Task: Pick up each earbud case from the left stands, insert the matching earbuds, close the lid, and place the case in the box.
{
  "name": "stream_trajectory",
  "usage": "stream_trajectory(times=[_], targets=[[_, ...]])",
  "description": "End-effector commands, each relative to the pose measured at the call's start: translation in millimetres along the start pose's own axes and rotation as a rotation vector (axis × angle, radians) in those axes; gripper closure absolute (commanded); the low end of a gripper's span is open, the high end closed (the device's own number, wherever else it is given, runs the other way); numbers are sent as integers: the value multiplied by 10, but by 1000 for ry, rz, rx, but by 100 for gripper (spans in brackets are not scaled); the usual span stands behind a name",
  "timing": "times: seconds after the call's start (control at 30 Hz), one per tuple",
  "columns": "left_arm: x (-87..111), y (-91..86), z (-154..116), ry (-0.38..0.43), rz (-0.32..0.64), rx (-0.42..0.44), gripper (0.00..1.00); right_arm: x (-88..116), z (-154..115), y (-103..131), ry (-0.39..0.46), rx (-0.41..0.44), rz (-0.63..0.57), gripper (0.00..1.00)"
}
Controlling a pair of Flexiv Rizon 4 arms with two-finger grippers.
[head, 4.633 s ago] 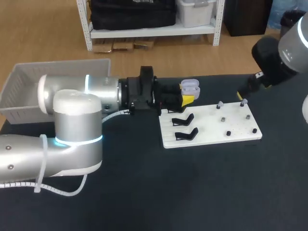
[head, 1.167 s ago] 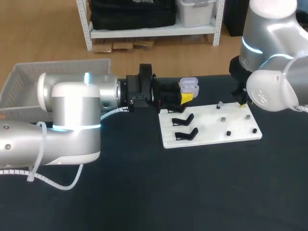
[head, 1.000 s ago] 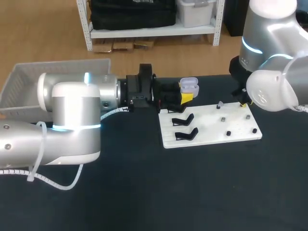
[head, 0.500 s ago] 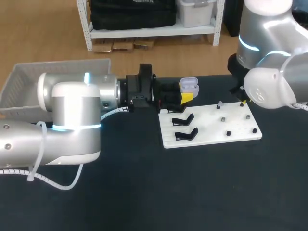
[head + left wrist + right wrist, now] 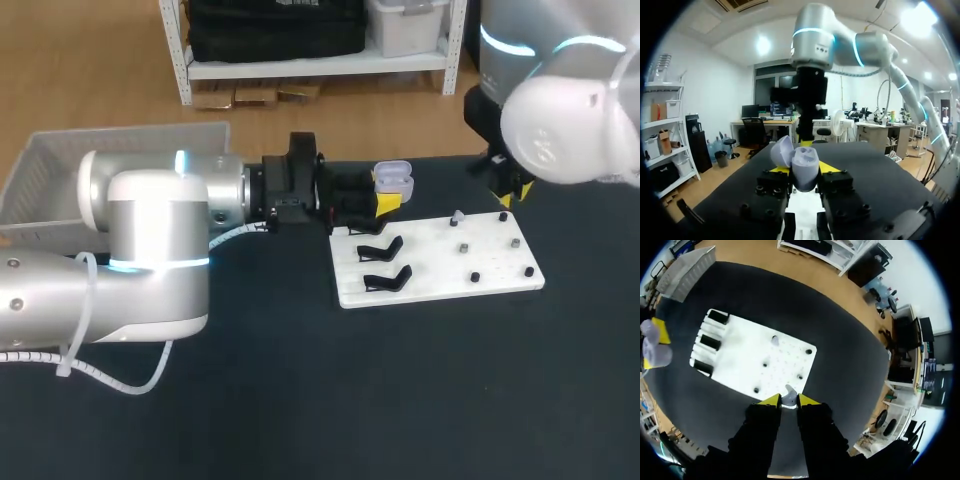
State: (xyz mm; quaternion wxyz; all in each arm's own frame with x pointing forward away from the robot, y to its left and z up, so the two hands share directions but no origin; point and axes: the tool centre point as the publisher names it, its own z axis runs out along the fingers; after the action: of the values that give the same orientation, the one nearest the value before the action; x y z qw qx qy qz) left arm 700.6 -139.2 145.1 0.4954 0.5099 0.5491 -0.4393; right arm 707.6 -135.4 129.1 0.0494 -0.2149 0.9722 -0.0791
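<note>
1. The left gripper (image 5: 386,206) reaches in from the left side of the table (image 5: 300,400). Its yellow tips are clamped on the two sides of the case (image 5: 393,180).
2. The case is pale lilac. It is held off the table, just past the far left corner of the white board (image 5: 440,262). Its lid (image 5: 781,151) stands open and is tipped to one side.
3. The right gripper (image 5: 505,198) hangs above the far right corner of the board. Its fingers are set narrow, and a small pale earbud (image 5: 788,394) is pinched between the yellow tips.
4. In the left wrist view, the right arm comes straight down ahead of the case, with its tips just beyond the open lid.
5. Black stands (image 5: 380,248) sit in a row along the left end of the board. The two nearer ones are bare. The far one is partly hidden behind the left gripper.
6. Small pieces (image 5: 463,247) are dotted over the right half of the board, some pale and some dark. They are too small to tell which are earbuds.
7. The box (image 5: 60,165), a pale slatted basket, sits at the far left of the table, behind the left arm and well apart from the board.
</note>
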Motion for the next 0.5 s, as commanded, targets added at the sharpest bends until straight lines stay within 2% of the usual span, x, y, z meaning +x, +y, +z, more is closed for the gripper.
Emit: stream_trajectory(times=[0.03,0.13,0.2,0.27,0.5], targets=[[21,-10,8,-9,5,-8,100,352,-390,141,-40,34,41,100],[21,-10,8,-9,5,-8,100,413,-500,270,-43,20,29,100],[21,-10,8,-9,5,-8,100,459,-562,333,-14,65,22,100],[21,-10,8,-9,5,-8,100,516,-665,330,-21,122,38,100],[21,-10,8,-9,5,-8,100,516,-665,330,-21,122,38,100]])
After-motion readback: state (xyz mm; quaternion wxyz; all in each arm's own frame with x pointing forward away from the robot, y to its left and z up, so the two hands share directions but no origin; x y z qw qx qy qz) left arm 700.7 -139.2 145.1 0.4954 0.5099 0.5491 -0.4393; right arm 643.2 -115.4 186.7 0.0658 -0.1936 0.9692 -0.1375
